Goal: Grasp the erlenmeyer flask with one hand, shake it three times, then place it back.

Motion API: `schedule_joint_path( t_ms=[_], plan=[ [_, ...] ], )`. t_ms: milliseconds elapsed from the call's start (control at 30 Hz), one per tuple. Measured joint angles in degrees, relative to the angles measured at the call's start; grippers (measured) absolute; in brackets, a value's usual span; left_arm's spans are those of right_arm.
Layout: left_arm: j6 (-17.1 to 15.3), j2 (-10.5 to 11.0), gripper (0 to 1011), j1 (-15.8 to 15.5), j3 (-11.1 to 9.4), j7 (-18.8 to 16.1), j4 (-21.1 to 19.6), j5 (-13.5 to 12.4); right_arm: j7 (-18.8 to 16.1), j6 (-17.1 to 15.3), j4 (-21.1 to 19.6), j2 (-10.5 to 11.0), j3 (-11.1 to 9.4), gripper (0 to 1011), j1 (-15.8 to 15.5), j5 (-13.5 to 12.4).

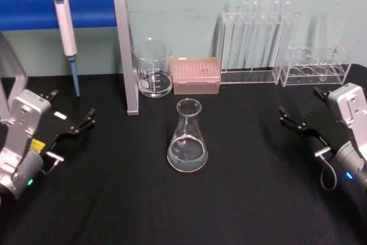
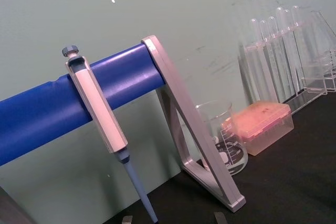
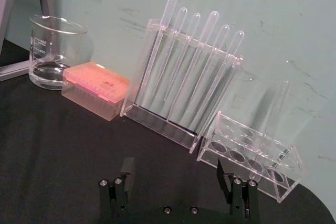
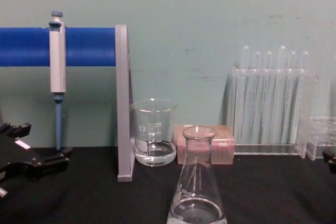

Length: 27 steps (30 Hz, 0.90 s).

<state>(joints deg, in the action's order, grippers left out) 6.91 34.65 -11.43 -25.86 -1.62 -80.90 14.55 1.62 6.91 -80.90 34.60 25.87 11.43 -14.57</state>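
While the erlenmeyer flask [image 1: 187, 137] stands upright near the middle of the black table [image 1: 114, 205], with a little clear liquid in its wide base, we find both grippers well apart from it. Our left gripper [image 1: 71, 109] hovers low over the table at the left, its two black fingers spread apart and holding nothing. We see it in the chest view too, at the left edge, with a small white label on it. Our right gripper [image 1: 301, 107] sits at the right side, likewise spread wide with nothing between its fingers, and its own wrist view confirms this.

Behind the flask, toward the wall, we see a glass beaker [image 1: 152, 68] with some clear liquid and, just beside it, a pink tip box [image 1: 196, 76]. To the right of these stand a clear rack of tall tubes [image 1: 256, 41] and a smaller clear rack [image 1: 317, 67]. On the left a pipette [image 1: 66, 27] hangs from a blue bar [image 1: 28, 8] carried by a grey frame [image 1: 126, 55].
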Motion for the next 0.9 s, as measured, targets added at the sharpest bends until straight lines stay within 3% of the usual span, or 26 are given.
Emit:
schedule_joint_path(
  t_ms=[900],
  plan=[
    [0.0, 0.0, 1001, 0.0, 0.0, 0.0, 0.0, 0.0, 0.0, 0.0, 0.0, 0.0, 0.0, 1003, 0.0, 0.0]
  ],
)
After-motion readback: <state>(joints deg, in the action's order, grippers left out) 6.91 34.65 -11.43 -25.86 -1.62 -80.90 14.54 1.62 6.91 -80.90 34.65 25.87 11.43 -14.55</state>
